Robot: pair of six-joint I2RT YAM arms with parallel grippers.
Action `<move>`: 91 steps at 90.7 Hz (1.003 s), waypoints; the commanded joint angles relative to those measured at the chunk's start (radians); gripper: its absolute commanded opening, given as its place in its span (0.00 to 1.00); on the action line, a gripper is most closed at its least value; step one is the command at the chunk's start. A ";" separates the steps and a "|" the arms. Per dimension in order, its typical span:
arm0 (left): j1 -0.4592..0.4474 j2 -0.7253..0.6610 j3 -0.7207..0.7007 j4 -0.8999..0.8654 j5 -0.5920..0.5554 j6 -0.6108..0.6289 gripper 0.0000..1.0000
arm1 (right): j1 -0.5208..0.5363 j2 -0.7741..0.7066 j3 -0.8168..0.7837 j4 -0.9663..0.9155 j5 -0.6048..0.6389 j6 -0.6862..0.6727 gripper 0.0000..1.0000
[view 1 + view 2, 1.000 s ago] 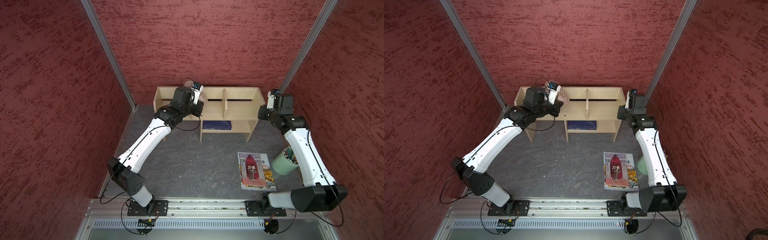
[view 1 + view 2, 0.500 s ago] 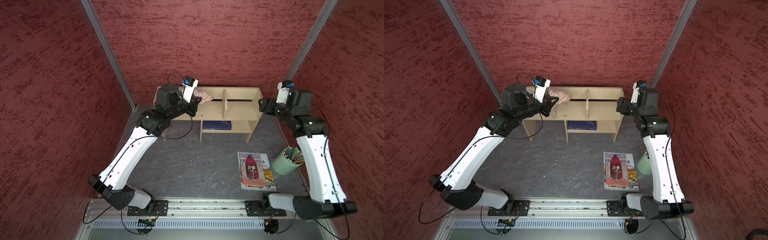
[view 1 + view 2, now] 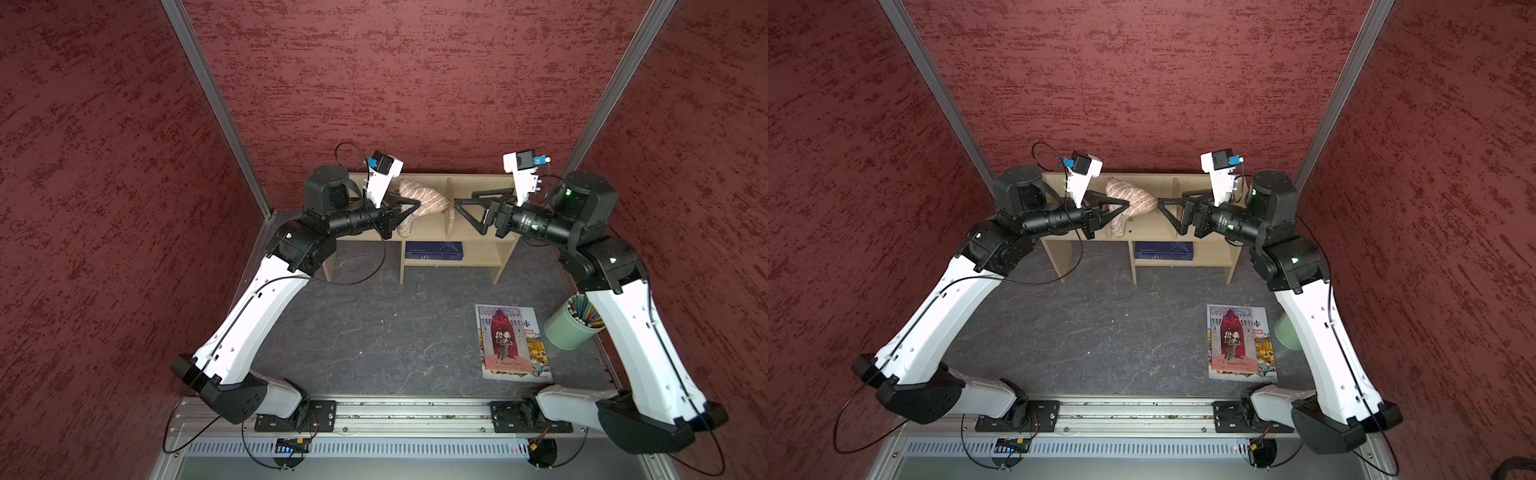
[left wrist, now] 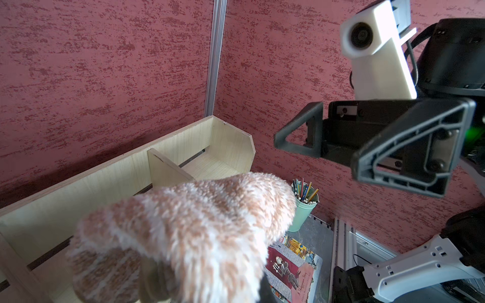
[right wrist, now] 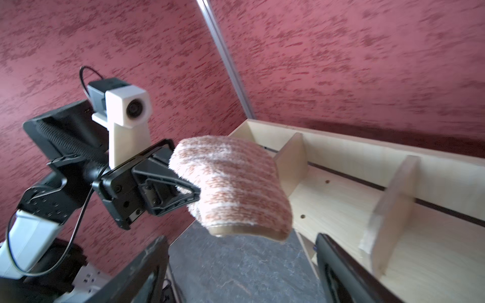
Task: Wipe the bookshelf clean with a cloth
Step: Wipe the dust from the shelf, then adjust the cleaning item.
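Cloth (image 3: pixel 428 197) now hangs clear of the bookshelf (image 3: pixel 469 232), pinched in the left gripper (image 3: pixel 417 204); the right gripper (image 3: pixel 464 198) has swung close, jaws newly spread, probably for a handover.

Count: one bookshelf (image 3: pixel 473 185) with two dividers (image 5: pixel 291 162). One cloth (image 3: pixel 424 199). Three books: two picture books (image 3: pixel 511 343), one blue book (image 3: pixel 434 250). One cup of pencils (image 3: pixel 567 330). Two robot arms (image 3: pixel 266 316).
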 commanded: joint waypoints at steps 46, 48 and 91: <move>0.034 -0.053 -0.071 0.082 0.098 -0.036 0.00 | 0.059 0.095 0.025 0.114 -0.020 0.080 0.54; 0.035 -0.053 -0.074 0.087 0.101 -0.038 0.00 | 0.059 0.099 0.027 0.113 -0.022 0.083 0.58; 0.075 -0.070 -0.134 0.131 -0.105 -0.086 0.54 | 0.070 0.142 0.057 0.165 0.073 0.126 0.00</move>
